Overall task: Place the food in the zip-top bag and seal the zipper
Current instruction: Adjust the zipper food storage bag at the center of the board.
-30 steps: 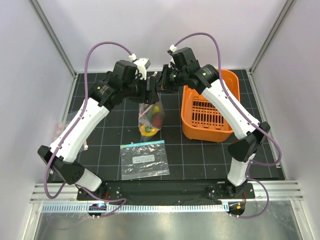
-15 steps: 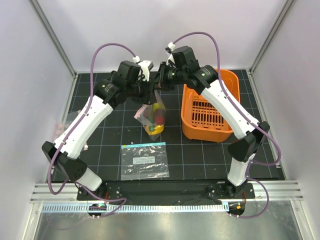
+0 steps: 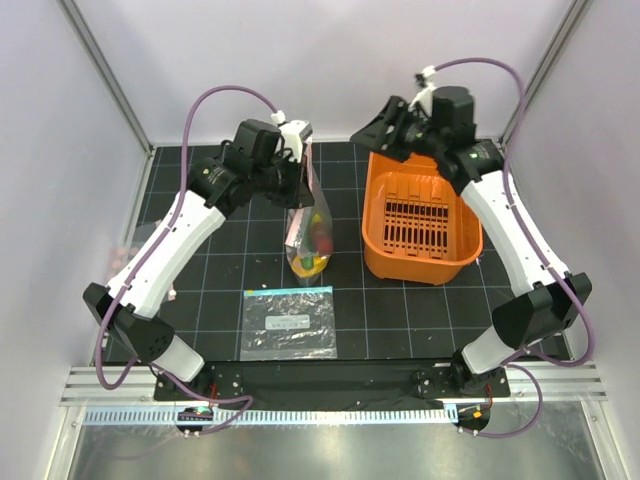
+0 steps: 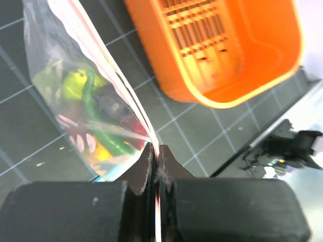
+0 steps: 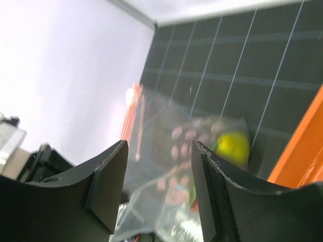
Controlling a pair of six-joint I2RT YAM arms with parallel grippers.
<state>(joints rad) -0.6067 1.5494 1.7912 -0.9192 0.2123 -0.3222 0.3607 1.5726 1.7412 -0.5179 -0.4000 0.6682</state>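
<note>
The left end effector (image 4: 155, 151) pinches the zipper (image 4: 108, 65) of the zip-top bag (image 3: 304, 215), hung mid-frame with the food (image 3: 313, 243) inside — strip running straight out from its jaws — while the right end effector (image 3: 383, 128), agape and empty, sits upper right.

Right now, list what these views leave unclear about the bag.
Whether the zipper is sealed: edge-on in the left wrist view, tiny from the top, its end hidden in the left gripper.
How many food pieces: blurred through the zip-top bag in both wrist views.
</note>
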